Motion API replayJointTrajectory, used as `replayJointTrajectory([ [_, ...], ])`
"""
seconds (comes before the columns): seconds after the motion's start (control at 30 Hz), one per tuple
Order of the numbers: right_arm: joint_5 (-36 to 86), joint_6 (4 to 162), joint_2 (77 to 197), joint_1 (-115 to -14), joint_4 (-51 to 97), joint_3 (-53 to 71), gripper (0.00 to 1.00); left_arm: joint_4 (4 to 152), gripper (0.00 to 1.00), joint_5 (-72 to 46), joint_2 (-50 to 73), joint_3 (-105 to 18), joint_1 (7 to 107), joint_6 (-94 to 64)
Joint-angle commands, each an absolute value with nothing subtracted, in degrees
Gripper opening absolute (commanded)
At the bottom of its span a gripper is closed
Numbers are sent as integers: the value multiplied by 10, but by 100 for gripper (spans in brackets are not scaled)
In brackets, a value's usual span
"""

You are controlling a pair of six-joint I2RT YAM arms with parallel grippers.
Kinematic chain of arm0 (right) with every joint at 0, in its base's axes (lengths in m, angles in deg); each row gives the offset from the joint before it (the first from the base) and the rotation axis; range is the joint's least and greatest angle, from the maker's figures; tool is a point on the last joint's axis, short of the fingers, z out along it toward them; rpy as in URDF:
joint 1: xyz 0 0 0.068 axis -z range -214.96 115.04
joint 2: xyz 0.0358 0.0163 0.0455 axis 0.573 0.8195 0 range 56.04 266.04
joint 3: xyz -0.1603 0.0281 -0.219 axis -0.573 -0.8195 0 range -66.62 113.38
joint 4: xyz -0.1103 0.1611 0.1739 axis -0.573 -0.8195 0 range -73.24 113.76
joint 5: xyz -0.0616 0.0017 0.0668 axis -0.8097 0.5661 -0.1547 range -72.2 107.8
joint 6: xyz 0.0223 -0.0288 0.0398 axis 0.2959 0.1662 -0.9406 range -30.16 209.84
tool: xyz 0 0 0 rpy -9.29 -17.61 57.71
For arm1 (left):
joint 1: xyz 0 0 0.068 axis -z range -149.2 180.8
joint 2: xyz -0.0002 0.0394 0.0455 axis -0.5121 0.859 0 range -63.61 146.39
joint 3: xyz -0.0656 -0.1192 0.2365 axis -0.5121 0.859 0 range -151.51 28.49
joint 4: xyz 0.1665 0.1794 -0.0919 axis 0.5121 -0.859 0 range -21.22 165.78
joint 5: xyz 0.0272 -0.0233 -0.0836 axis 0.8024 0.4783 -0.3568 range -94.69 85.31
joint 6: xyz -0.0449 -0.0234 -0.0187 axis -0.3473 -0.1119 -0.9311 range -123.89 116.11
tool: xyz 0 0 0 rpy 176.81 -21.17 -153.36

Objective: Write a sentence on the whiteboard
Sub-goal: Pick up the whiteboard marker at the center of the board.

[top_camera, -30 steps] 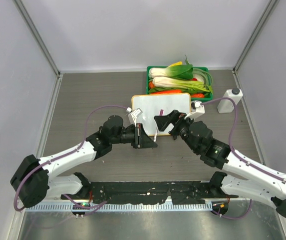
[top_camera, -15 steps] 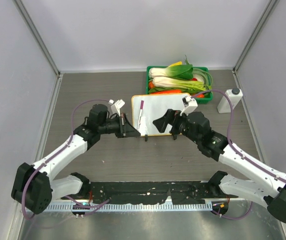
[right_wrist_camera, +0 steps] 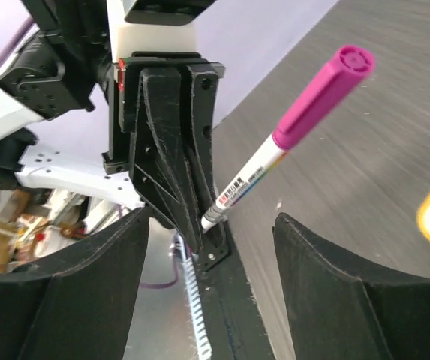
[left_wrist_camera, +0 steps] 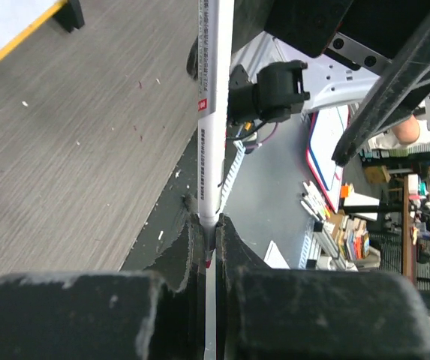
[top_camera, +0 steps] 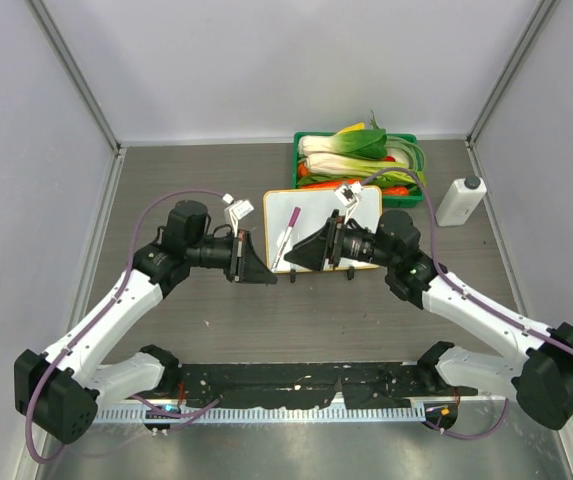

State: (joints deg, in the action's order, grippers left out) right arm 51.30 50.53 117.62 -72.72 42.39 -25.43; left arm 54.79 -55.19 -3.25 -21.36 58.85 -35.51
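From above, the small flat whiteboard with a thin orange rim lies far of the middle, just near of the green plastic tray of vegetables. The sentence is not on it yet. Your left pincer is squeezed tight on the bottom end of the white marker pen, which leans over the board's left edge. Your right pincer points left at it.

From the left wrist, you see two fingers pinching the pen's tail.

From the right wrist, the right fingers stand wide apart with nothing in them, and the pink cap sticks up past them. I think the cap must come off next: line up on the pink part only, squeeze, then pull straight along the pen.

Half a second ago the right pincer sat further right over the board; now it is close to the pen, and the pen leans more
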Motion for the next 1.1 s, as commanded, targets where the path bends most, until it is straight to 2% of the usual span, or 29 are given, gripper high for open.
replayJointTrajectory([
  [0.0, 625, 444, 1212, -725, 557, -264, 68, 540, 0, -608, -45, -231, 587, -332],
  [0.23, 639, 416, 1242, -725, 600, -277, 63, 563, 0, -618, -47, -228, 588, -340],
  [0.43, 660, 353, 1261, -727, 711, -301, 58, 579, 0, -621, -35, -221, 599, -347],
  [0.83, 669, 341, 1287, -726, 729, -299, 54, 601, 0, -625, -30, -214, 614, -361],
  [1.03, 683, 313, 1304, -728, 786, -306, 47, 606, 0, -626, -28, -209, 616, -361],
  [1.07, 684, 306, 1307, -728, 790, -308, 40, 606, 0, -627, -28, -208, 616, -360],
])
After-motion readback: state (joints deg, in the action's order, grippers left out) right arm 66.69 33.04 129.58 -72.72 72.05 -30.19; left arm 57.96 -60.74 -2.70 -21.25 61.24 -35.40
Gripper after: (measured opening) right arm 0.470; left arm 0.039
